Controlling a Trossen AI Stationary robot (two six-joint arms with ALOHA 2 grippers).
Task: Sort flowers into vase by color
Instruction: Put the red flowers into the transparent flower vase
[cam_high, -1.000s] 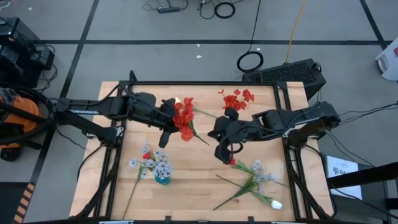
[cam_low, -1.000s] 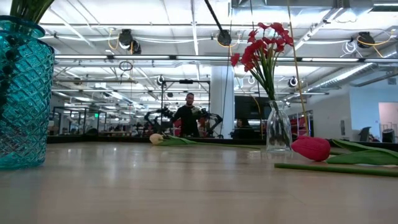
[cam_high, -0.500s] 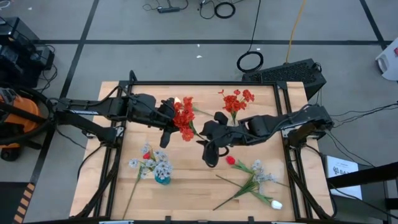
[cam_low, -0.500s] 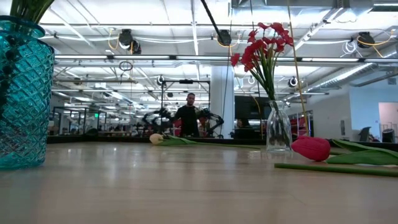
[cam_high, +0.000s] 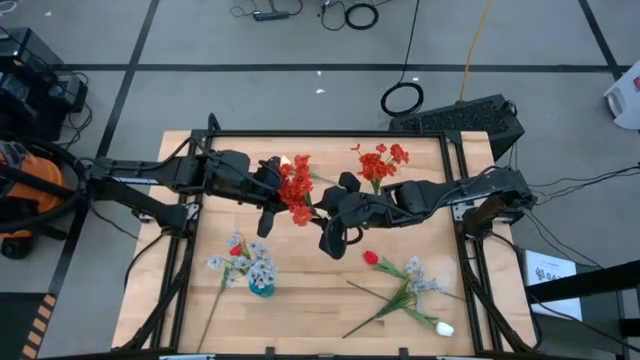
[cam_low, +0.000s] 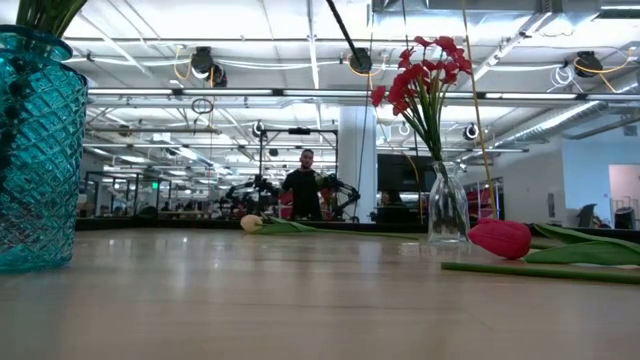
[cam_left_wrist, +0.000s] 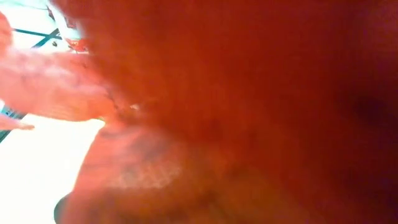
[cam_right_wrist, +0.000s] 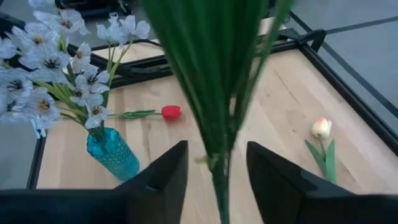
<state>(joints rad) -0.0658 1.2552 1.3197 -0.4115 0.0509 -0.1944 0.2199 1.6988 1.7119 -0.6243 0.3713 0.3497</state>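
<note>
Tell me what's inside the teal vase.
The teal vase holds pale blue-white flower sprays on green stems, the blossoms fanning above its rim. The patterned glass hides the stem ends and any water.

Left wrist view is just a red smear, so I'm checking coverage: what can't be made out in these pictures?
- Left wrist view: blurred red blossoms fill it, hiding the table.
- Right wrist view: a green stem crosses the middle; the top edge cuts off its blossom.
- Low view: the left edge cuts off the teal vase, and the top edge cuts off its flowers.
</note>
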